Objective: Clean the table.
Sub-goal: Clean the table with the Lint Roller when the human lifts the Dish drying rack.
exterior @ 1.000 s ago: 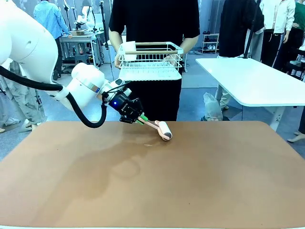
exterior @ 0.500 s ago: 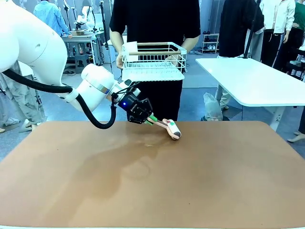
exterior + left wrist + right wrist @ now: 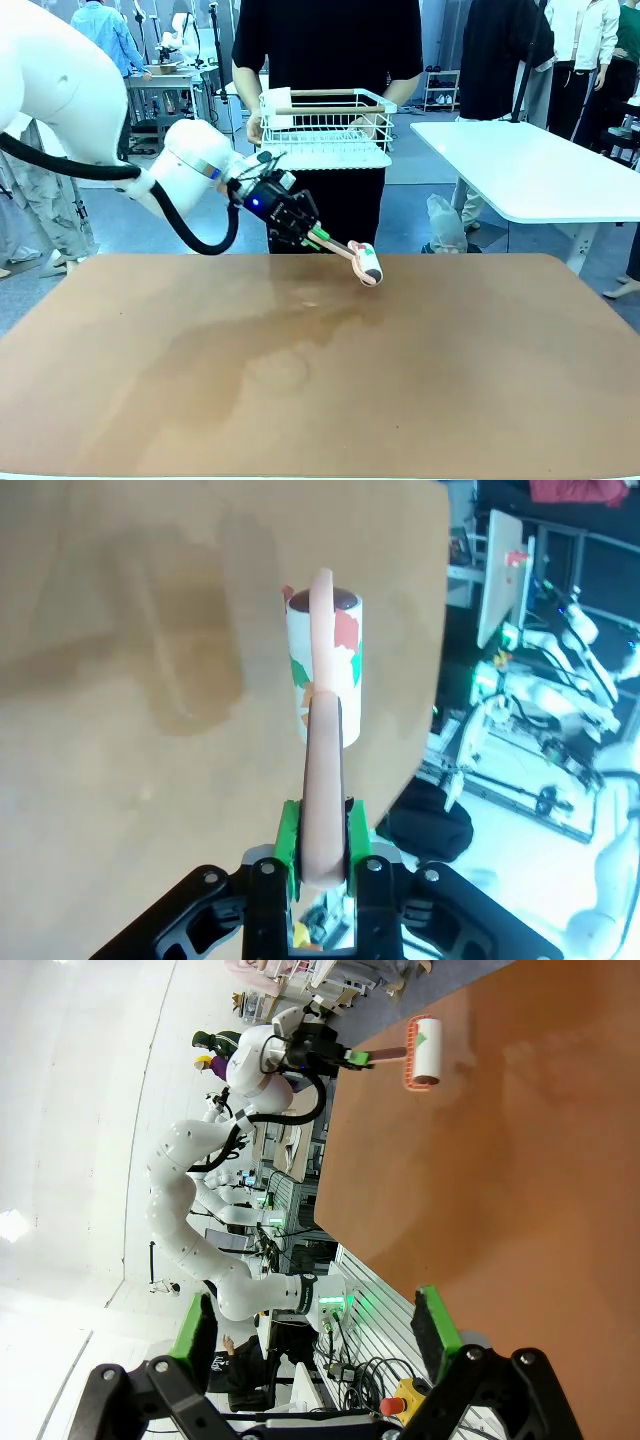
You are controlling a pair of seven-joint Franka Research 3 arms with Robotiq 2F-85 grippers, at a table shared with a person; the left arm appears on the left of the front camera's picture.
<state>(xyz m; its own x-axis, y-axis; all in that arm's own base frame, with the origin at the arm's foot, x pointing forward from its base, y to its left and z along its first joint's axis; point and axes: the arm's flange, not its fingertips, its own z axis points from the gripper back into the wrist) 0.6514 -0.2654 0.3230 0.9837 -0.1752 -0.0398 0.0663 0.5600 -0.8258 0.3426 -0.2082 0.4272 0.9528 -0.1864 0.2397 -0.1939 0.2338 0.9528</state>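
My left gripper (image 3: 318, 238) is shut on the pale pink handle of a lint roller (image 3: 368, 264), near the far edge of the reddish-brown table (image 3: 400, 380). The roller head, with coloured scraps stuck to it, hangs just above the tabletop. In the left wrist view the handle sits clamped between the green pads of the left gripper (image 3: 322, 852), with the roller (image 3: 322, 670) over the table (image 3: 100, 680) near its edge. My right gripper (image 3: 315, 1330) stands open with nothing between its fingers, far from the roller (image 3: 422, 1052), above the table (image 3: 520, 1180).
A person stands at the far side holding a white wire basket (image 3: 325, 130) in both hands, above and behind the roller. A white-topped table (image 3: 540, 170) stands at the back right. Faint dark streaks mark the tabletop's middle.
My left gripper has carried the roller to the right along the far edge and raised it a little. The person's basket has shifted slightly right.
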